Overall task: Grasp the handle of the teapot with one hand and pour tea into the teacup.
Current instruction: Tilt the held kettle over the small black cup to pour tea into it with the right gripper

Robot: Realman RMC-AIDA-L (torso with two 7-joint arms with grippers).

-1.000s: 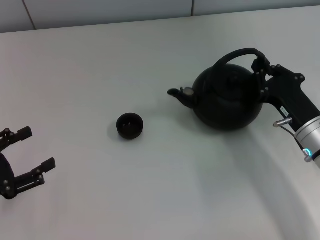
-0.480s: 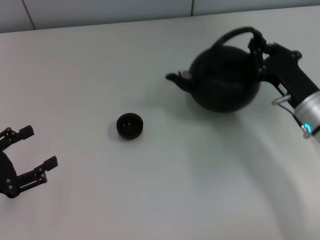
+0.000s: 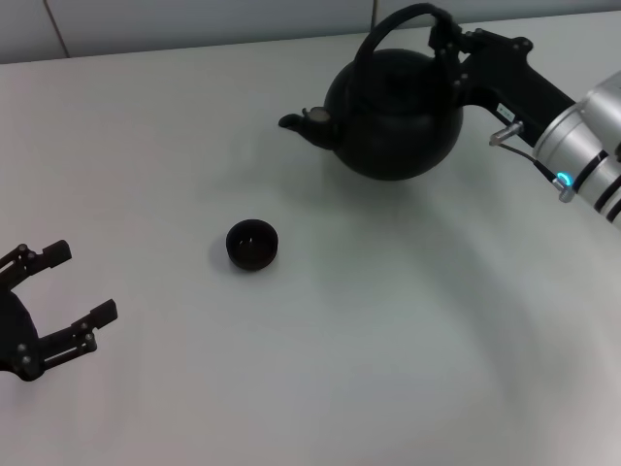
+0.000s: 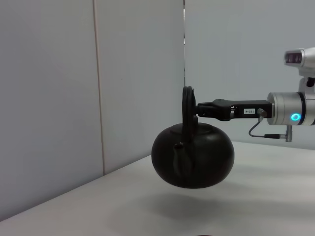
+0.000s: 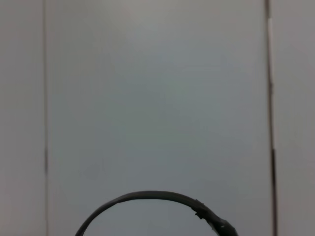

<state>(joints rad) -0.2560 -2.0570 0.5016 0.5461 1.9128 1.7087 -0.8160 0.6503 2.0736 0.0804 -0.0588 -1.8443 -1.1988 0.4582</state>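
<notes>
The pot [image 3: 393,116] sits in the upper middle-right of the head view, its spout [image 3: 301,124] pointing toward the frame's left. The left wrist view shows the pot [image 4: 193,155] hanging clear of the worktop [image 4: 256,196], with a soft shadow under it. The right gripper [image 3: 448,44] reaches in from the upper right corner of the head view, jaws clamped on the handle [image 3: 396,21] at the hoop's right end. In the left wrist view the same gripper [image 4: 197,109] comes in level from the frame's right and meets the handle [image 4: 188,105], which is seen edge-on above the pot body. The right wrist view shows only the arc of the handle [image 5: 147,199] along the bottom of the frame against a pale wall [image 5: 157,98]. The cup [image 3: 252,244] stands on the worktop [image 3: 388,340] left of centre in the head view, below and left of the spout and well apart from the pot. The left gripper [image 3: 66,287] rests at the lower left edge of the head view, jaws spread wide and holding nothing, well apart from the cup.
</notes>
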